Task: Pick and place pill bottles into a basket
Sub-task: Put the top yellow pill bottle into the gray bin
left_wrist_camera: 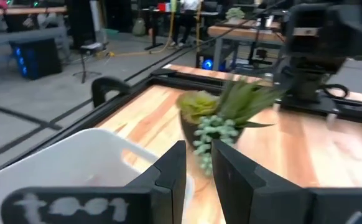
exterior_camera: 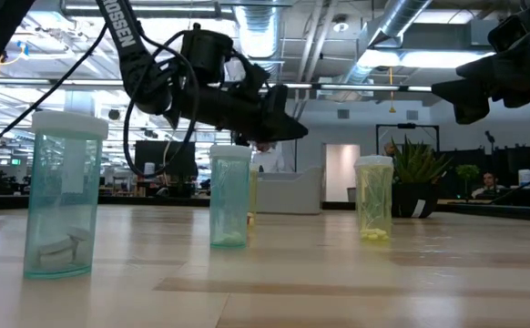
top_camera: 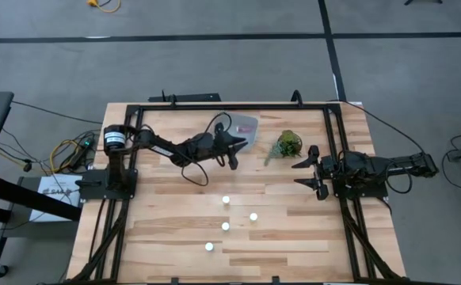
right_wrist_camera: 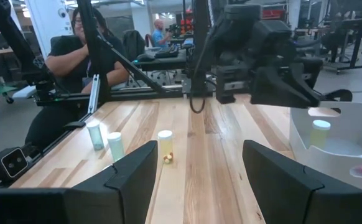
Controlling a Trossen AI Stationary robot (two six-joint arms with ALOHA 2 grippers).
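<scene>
Overhead: left gripper (top_camera: 238, 148) beside the basket (top_camera: 246, 125); four pill bottles (top_camera: 226, 200) on the wood.
From above, round white caps dot the planked table (top_camera: 167, 237), well apart from the translucent bin; right gripper (top_camera: 314, 172) rests near the leafy clump (top_camera: 287, 144), fingers spread wide. At table height, clear cylindrical bottles (exterior_camera: 63, 193) stand upright. Left wrist camera: dark fingers (left_wrist_camera: 171, 168) with a narrow gap between them, above the basket's pale rim (left_wrist_camera: 75, 149). Right wrist camera: a capped bottle (right_wrist_camera: 320, 132) stands inside the rounded bin (right_wrist_camera: 355, 124); something pink lies beside it.
</scene>
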